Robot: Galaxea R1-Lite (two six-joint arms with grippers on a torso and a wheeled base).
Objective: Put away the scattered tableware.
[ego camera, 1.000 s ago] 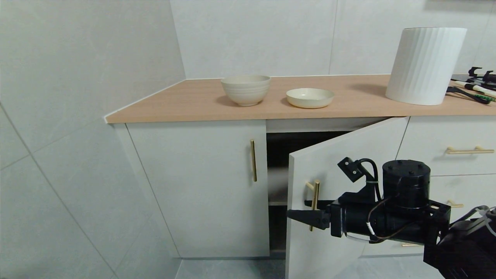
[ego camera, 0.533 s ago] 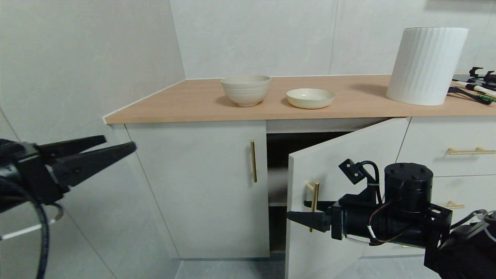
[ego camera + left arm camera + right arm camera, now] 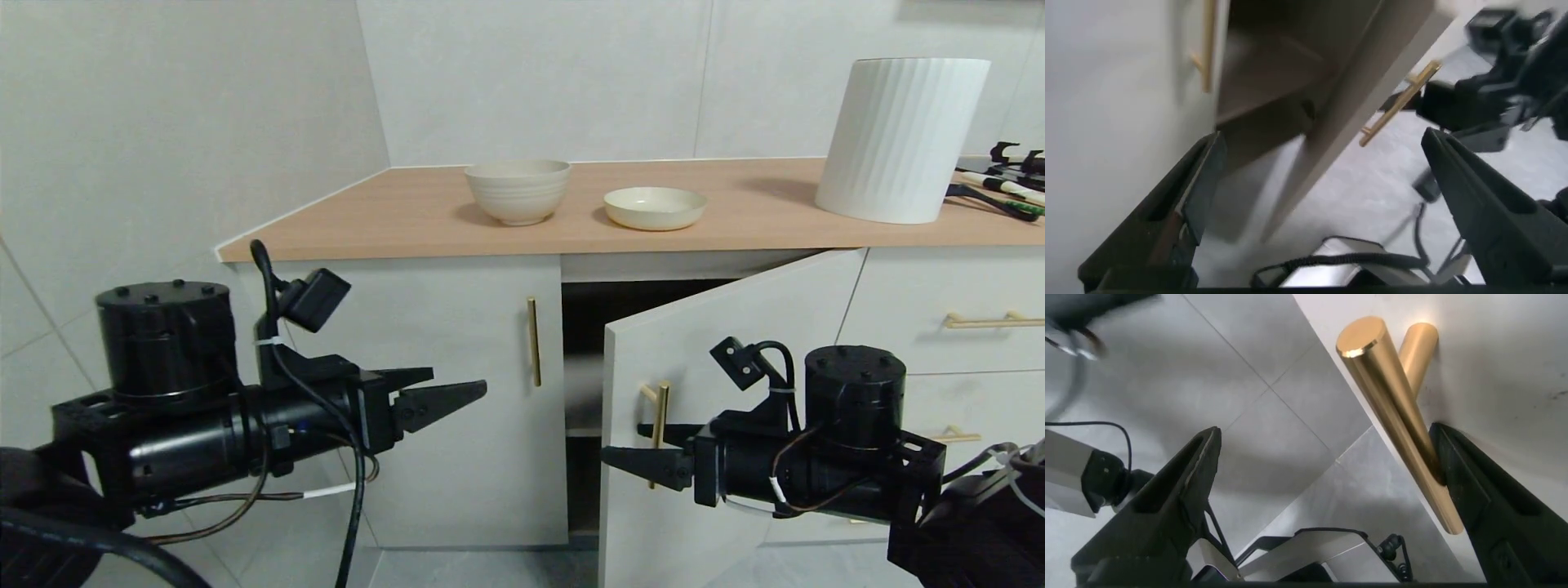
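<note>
A cream ribbed bowl [image 3: 518,189] and a shallow cream dish [image 3: 654,207] stand side by side on the wooden counter [image 3: 392,220]. Below them the right cabinet door [image 3: 735,310] stands partly open. My right gripper [image 3: 629,441] is open, its fingers on either side of that door's gold handle [image 3: 661,412]; in the right wrist view the handle [image 3: 1396,408] runs between the right gripper's [image 3: 1331,498] fingers. My left gripper [image 3: 455,380] is open and holds nothing, in front of the shut left door [image 3: 424,343]. The left wrist view looks past the left gripper [image 3: 1323,204] at the open door's handle [image 3: 1400,102].
A tall white ribbed container [image 3: 898,139] and several utensils [image 3: 1000,188] sit at the counter's right end. Drawers with gold handles [image 3: 992,320] are to the right of the open door. A tiled wall closes the left side. A shelf [image 3: 581,392] shows inside the cabinet.
My left arm came in from the left and swung across to the front of the left cabinet door. The right gripper has stayed at the door handle; the door has barely moved.
</note>
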